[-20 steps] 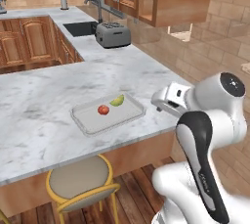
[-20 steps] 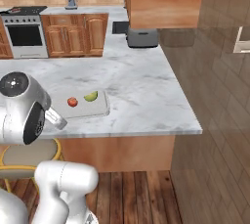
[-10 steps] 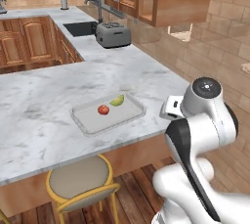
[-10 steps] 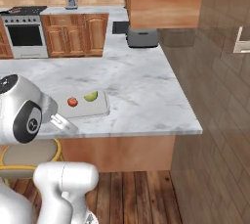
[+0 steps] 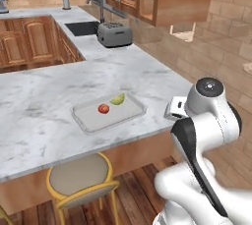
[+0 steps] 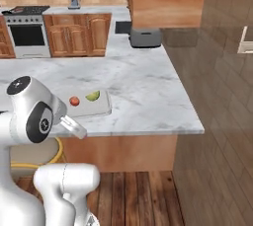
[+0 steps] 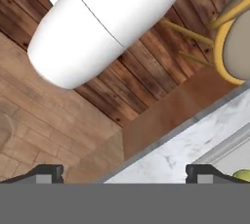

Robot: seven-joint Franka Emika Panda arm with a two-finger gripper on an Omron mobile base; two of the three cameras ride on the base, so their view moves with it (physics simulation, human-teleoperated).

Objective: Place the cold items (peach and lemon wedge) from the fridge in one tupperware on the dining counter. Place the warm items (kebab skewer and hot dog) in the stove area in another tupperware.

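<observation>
A clear tupperware (image 5: 84,121) lies on the marble dining counter (image 5: 44,101), with a red peach (image 5: 103,108) and a yellow-green lemon wedge (image 5: 117,99) inside it. They also sit in the tupperware (image 6: 101,109) in the right base view: the peach (image 6: 74,101) and the lemon wedge (image 6: 92,95). My gripper (image 7: 125,174) is open and empty. It hangs by the counter's front edge, right of the tupperware, looking down at the floor. The kebab skewer and hot dog are out of view.
A toaster (image 5: 114,34) stands at the far end of the counter near the sink (image 5: 82,27). The stove (image 6: 27,30) is at the back left. A yellow stool (image 5: 81,180) sits under the counter edge. A wall (image 6: 227,121) closes the right side.
The arm has folded back from the counter, and the hand has sunk a little toward the front edge. The tupperware, peach and lemon wedge have not moved.
</observation>
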